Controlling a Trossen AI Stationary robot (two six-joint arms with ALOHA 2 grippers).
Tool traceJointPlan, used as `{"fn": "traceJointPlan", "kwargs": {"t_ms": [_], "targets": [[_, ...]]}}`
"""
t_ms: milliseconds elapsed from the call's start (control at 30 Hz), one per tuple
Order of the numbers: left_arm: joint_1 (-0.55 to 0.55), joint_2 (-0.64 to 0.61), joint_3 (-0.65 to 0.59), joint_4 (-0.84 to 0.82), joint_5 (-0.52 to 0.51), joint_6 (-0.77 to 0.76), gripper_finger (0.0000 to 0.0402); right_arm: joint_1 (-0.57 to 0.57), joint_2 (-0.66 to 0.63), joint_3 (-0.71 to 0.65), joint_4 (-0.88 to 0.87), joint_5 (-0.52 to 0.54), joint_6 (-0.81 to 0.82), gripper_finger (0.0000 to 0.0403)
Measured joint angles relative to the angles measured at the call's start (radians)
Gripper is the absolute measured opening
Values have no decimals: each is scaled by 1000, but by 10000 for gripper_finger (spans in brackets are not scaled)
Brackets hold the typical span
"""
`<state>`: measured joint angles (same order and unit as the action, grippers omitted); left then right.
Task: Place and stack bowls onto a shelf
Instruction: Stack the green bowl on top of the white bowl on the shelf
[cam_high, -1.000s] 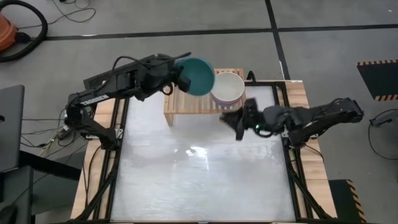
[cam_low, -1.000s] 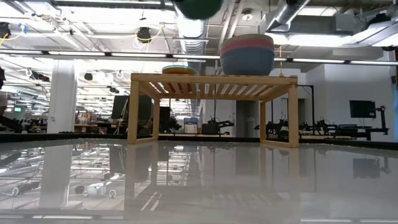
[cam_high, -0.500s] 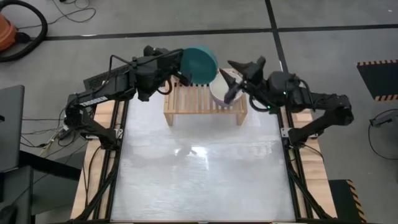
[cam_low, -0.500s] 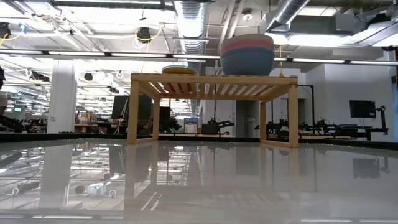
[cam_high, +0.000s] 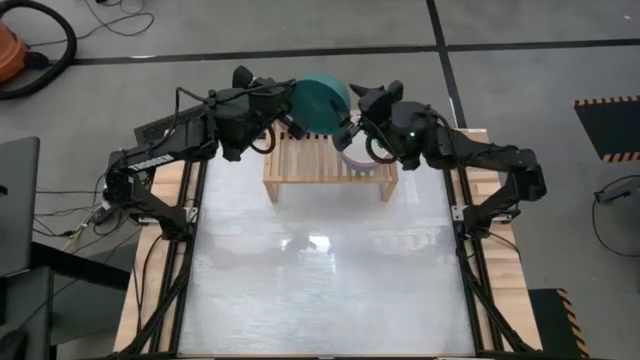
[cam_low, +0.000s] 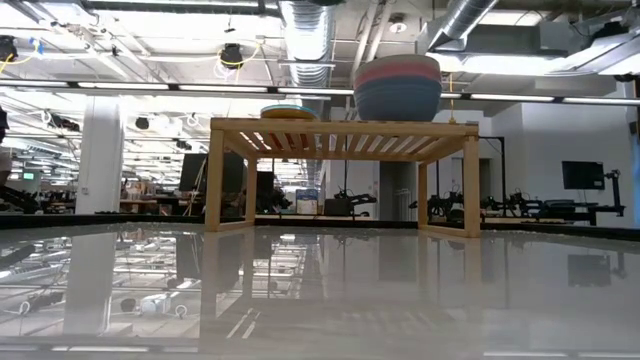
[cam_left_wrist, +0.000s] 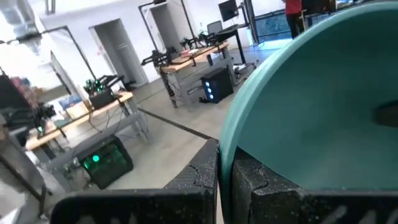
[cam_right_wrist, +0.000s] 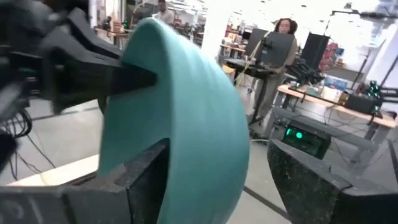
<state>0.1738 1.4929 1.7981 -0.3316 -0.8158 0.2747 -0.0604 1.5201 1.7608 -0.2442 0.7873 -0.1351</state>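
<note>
My left gripper (cam_high: 291, 106) is shut on a dark teal bowl (cam_high: 323, 101) and holds it high over the shelf's (cam_high: 315, 166) far edge. My right gripper (cam_high: 351, 127) is open beside it, above the right end of the shelf. In the right wrist view its fingers (cam_right_wrist: 147, 180) stand on either side of the teal bowl (cam_right_wrist: 186, 106). A tall stack of bowls (cam_low: 397, 88) sits on the right of the slatted top, and a low stack (cam_low: 288, 112) sits on the left. Neither gripper shows in the low view. My left gripper (cam_left_wrist: 225, 171) pinches the teal bowl's rim (cam_left_wrist: 226, 149), one finger inside the bowl and one outside. It comes from the table's left. The bowl is lifted clear and tipped on edge. My right gripper: I cannot tell whether either finger touches the bowl's outer wall (cam_right_wrist: 205, 143).
The glossy table (cam_high: 320, 280) stretches out in front of the shelf, edged by a wooden frame (cam_high: 480, 200). The right arm (cam_high: 480, 160) reaches in over the table's far right corner. People and desks show in the room beyond.
My right gripper has risen from mid-air by the shelf's right end and swung toward the far edge and left, up to the teal bowl. My left gripper has lifted the bowl out of the low view and tipped it from mouth-up onto its edge.
</note>
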Motion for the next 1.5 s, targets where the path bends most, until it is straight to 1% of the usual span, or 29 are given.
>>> {"fn": "traceJointPlan", "kwargs": {"t_ms": [133, 233, 333, 500, 533, 600, 667, 767, 867, 967, 1000, 1067, 1133, 1233, 1367, 1500], "targets": [[0, 0, 0, 2, 47, 26, 0, -8, -1, 0, -3, 6, 52, 276], [0, 0, 0, 15, 107, 49, 0, -7, -2, 1, -18, 19, 83, 243], [1, 0, -1, 29, 156, 69, 1, -8, -2, 1, -29, 44, 88, 182], [-5, 1, -1, 52, 164, 57, 3, -10, -2, 1, -36, 96, 83, 54], [-5, 1, -1, 52, 164, 54, 4, -9, -1, 1, -37, 100, 82, 46], [-4, 1, -1, 54, 176, 52, 6, -5, -1, 1, -40, 120, 78, 47], [-5, 1, -1, 55, 182, 52, 12, -4, -1, 1, -38, 118, 80, 47], [-5, 10, -1, 69, 203, 49, 36, -4, -3, 1, -44, 108, 80, 47], [-5, 9, -1, 56, 235, 67, 81, -2, -4, 0, -55, 104, 78, 47], [-6, 7, 0, 56, 280, 89, 138, 4, -1, -1, -65, 74, 86, 47], [-10, 7, 0, 53, 278, 90, 157, 4, 1, -1, -68, 72, 92, 47], [-18, 4, 0, 50, 251, 89, 195, 4, 1, -2, -70, 70, 97, 46], [-23, -7, 0, 30, 210, 99, 228, 4, -2, -2, -69, 100, 99, 46], [-28, -22, 0, 27, 173, 118, 269, 2, -11, -1, -80, 130, 117, 46], [-29, -41, -1, 18, 157, 108, 296, -14, -15, -1, -104, 138, 158, 46], [-29, -76, -1, -35, 146, 94, 300, -53, -33, 0, -221, 144, 305, 46]]}}
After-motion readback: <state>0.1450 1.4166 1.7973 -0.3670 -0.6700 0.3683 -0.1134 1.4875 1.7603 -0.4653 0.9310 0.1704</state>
